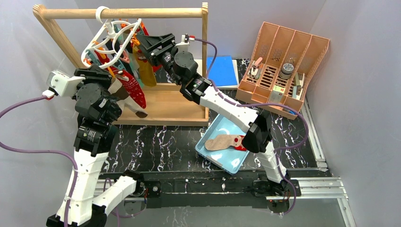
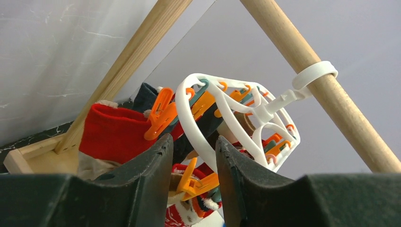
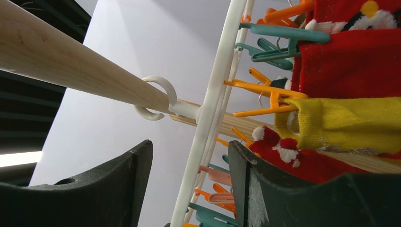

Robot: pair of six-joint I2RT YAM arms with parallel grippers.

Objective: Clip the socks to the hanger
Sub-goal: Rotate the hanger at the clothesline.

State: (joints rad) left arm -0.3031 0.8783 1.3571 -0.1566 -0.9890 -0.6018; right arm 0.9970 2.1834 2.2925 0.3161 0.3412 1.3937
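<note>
The white hanger [image 1: 109, 41] hooks over the wooden rail [image 1: 142, 13], tilted, with orange and teal clips. Red [image 1: 133, 88] and mustard socks [image 1: 146, 71] hang from it. My left gripper [image 2: 193, 153] is open below the hanger's rim [image 2: 201, 137]. An orange clip [image 2: 204, 183] lies in the gap between its fingers. My right gripper [image 3: 189, 156] is open and straddles the white rim [image 3: 208, 118] without touching it. Beside it hang clipped red [image 3: 350, 66] and mustard socks [image 3: 350, 124]. A tan sock [image 1: 221, 142] and a red one [image 1: 241, 143] lie in the blue tray [image 1: 231, 165].
The wooden frame's base board [image 1: 170, 106] lies under the hanger, its uprights left [image 1: 56, 33] and right [image 1: 204, 28]. An orange organiser rack [image 1: 283, 61] with small items stands at the back right, a blue pad [image 1: 222, 71] next to it.
</note>
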